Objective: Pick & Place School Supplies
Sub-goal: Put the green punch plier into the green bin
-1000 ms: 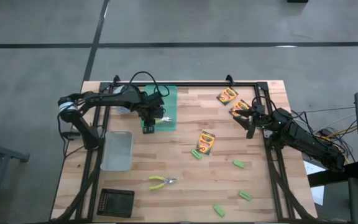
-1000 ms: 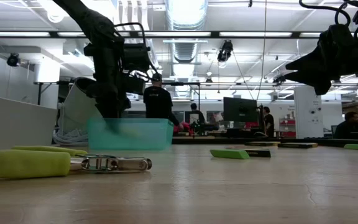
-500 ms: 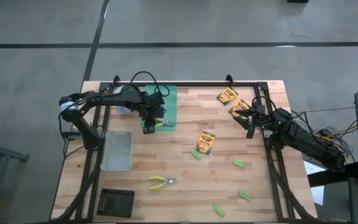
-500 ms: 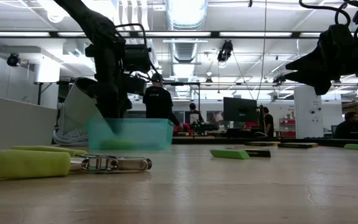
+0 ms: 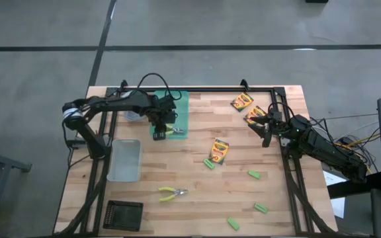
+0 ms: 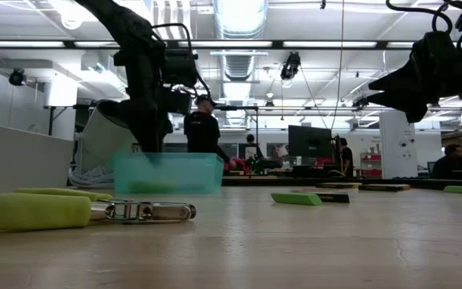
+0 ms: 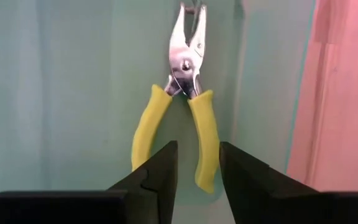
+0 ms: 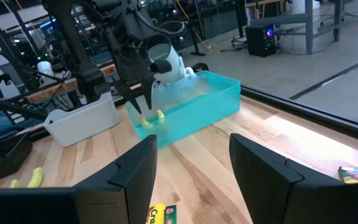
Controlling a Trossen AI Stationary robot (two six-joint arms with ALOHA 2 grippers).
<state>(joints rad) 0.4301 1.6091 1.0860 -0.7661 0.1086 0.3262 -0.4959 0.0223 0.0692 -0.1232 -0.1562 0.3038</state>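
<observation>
The left tool hovers over the teal tray, fingers parted and gripping nothing; one pliers lies flat in the tray just beyond them. The right tool hangs open and empty near two crayon boxes. Only "Cra" reads on a box. Another pliers lies on the surface.

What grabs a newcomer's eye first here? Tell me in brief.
The left gripper hangs open over the teal tray at the table's far left, a pair of yellow-handled pliers lying in it just below. At the far right, the right gripper hovers open beside two crayon boxes.
</observation>
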